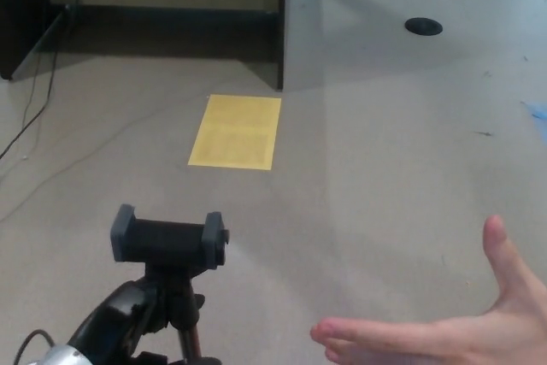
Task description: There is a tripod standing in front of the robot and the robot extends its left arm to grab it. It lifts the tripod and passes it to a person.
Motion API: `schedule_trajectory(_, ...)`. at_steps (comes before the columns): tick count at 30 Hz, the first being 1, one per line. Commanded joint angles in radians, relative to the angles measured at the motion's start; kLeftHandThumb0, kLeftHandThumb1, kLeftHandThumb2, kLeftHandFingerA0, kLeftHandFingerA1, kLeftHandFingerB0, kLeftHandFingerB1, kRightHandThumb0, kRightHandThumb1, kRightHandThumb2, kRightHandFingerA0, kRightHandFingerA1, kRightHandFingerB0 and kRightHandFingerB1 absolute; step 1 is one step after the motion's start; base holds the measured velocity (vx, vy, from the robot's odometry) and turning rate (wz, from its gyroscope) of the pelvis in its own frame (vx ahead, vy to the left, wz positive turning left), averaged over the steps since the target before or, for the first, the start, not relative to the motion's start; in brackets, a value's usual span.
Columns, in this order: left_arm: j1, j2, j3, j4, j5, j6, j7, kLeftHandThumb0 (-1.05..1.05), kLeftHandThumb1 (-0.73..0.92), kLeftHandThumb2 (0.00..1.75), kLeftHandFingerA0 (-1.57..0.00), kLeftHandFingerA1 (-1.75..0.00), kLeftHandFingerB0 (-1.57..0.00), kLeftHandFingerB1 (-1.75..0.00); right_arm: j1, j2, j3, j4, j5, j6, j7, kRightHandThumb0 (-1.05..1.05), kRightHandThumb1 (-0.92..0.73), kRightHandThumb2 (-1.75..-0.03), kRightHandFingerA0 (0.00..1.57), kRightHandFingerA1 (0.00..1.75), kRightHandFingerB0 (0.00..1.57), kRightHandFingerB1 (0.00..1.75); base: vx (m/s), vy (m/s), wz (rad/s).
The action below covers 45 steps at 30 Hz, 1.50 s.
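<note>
Right at the bottom, the robot's left hand (128,318) is wrapped around the tripod (171,250) just under its phone clamp, though how tightly the fingers close on the stem I cannot tell from here; the robot's right hand is out of sight. Off to the right a person's hand (436,331) is held out, palm up and open, apart from the tripod. Farther back a yellow sheet (237,132) lies on the floor before a dark cabinet (281,32).
</note>
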<state>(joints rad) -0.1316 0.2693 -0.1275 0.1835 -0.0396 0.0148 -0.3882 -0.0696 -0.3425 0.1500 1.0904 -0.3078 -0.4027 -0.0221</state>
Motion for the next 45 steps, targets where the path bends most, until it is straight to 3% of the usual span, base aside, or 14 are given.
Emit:
schedule_trajectory(1,-0.048,0.019,0.005,0.047,0.021,0.03,-0.012,-0.34,0.35,0.61,-0.14,-0.41,-0.07,-0.22,-0.041,-0.023,-0.003,0.017,0.001,0.02,0.01,-0.31,-0.68,-0.6,0.69,0.42,0.33,0.32,0.0,0.0,0.0)
schedule_trajectory(9,-0.048,-0.055,-0.014,0.052,0.011,0.047,0.01,-0.39,0.34,0.62,-0.16,-0.42,-0.06,-0.2,-0.003,-0.015,0.001,0.024,0.001,-0.008,0.004,-0.41,-0.55,-0.77,0.63,0.54,0.28,0.42,0.0,0.0,0.0)
schedule_trajectory(11,-0.049,-0.065,-0.016,0.046,0.008,0.057,0.007,-0.34,0.41,0.54,-0.21,-0.36,-0.05,-0.21,-0.004,-0.012,0.0,0.024,0.002,-0.001,0.002,-0.31,-0.67,-0.6,0.68,0.42,0.34,0.32,0.0,0.0,0.0)
schedule_trajectory(12,-0.047,-0.078,-0.012,0.033,-0.01,0.088,0.005,-0.22,0.29,0.83,-0.02,-0.48,0.0,-0.48,-0.004,-0.014,0.005,0.022,-0.003,0.003,0.002,-0.32,-0.68,-0.61,0.69,0.42,0.34,0.32,0.0,0.0,0.0)
schedule_trajectory(13,-0.046,-0.084,-0.014,0.031,-0.006,0.089,0.008,-0.23,0.29,0.83,-0.02,-0.48,0.0,-0.48,-0.002,-0.019,0.004,0.017,-0.003,0.003,0.005,-0.41,-0.55,-0.78,0.63,0.54,0.29,0.42,0.0,0.0,0.0)
schedule_trajectory(18,-0.04,-0.092,-0.034,0.019,0.016,0.075,0.01,-0.25,0.29,0.83,-0.04,-0.48,0.0,-0.48,0.003,-0.021,0.0,0.007,0.003,-0.001,0.014,-0.33,-0.68,-0.6,0.71,0.42,0.35,0.32,0.0,0.0,0.0)
schedule_trajectory(24,-0.026,-0.097,-0.057,-0.005,0.012,0.073,0.002,-0.26,0.34,0.87,-0.06,-0.48,0.0,-0.48,0.013,-0.021,0.005,0.004,-0.003,-0.002,0.008,-0.42,-0.54,-0.78,0.66,0.55,0.29,0.42,0.0,0.0,0.0)
schedule_trajectory(25,-0.027,-0.1,-0.063,-0.006,0.023,0.056,0.011,-0.49,0.48,0.68,-0.36,-0.47,-0.08,-0.29,0.009,-0.022,0.009,-0.001,-0.008,0.004,0.006,-0.42,-0.54,-0.79,0.68,0.56,0.29,0.43,0.0,0.0,0.0)
schedule_trajectory(30,-0.013,-0.128,-0.056,0.01,0.025,-0.006,0.043,-0.23,0.82,0.63,-1.13,-0.7,-0.52,-0.39,0.0,-0.023,0.008,0.005,-0.004,0.003,0.011,-0.42,-0.55,-0.78,0.63,0.54,0.31,0.43,0.0,0.0,0.0)
schedule_trajectory(32,-0.004,-0.14,-0.05,0.015,0.029,-0.048,0.057,-0.11,0.84,0.64,-1.05,-1.15,-0.76,-0.51,-0.004,-0.023,0.005,0.008,0.0,0.009,0.019,-0.42,-0.56,-0.79,0.62,0.54,0.3,0.43,0.0,0.0,0.0)
schedule_trajectory(35,0.002,-0.168,-0.032,0.031,0.036,-0.093,0.098,-0.07,0.83,0.71,-0.96,-1.26,-0.82,-0.76,-0.007,-0.023,0.004,0.013,0.002,0.006,0.023,-0.34,-0.68,-0.6,0.72,0.45,0.38,0.33,0.0,0.0,0.0)
schedule_trajectory(38,0.01,-0.204,-0.004,0.025,0.019,-0.093,0.126,-0.07,0.84,0.77,-0.9,-1.28,-0.7,-1.04,-0.009,-0.025,0.003,0.014,0.003,0.007,0.03,-0.44,-0.56,-0.8,0.64,0.55,0.34,0.44,0.0,0.0,0.0)
schedule_trajectory(40,0.012,-0.222,0.012,0.011,0.013,-0.073,0.14,-0.06,0.83,0.76,-0.89,-1.28,-0.69,-1.03,-0.009,-0.027,0.007,0.007,-0.001,0.01,0.031,-0.35,-0.68,-0.62,0.72,0.44,0.4,0.34,0.0,0.0,0.0)
schedule_trajectory(45,0.016,-0.243,0.022,-0.014,0.021,-0.101,0.151,-0.04,0.81,0.78,-0.94,-1.23,-0.73,-0.98,0.0,-0.029,0.007,0.0,0.0,0.014,0.036,-0.44,-0.56,-0.81,0.63,0.55,0.35,0.45,0.0,0.0,0.0)
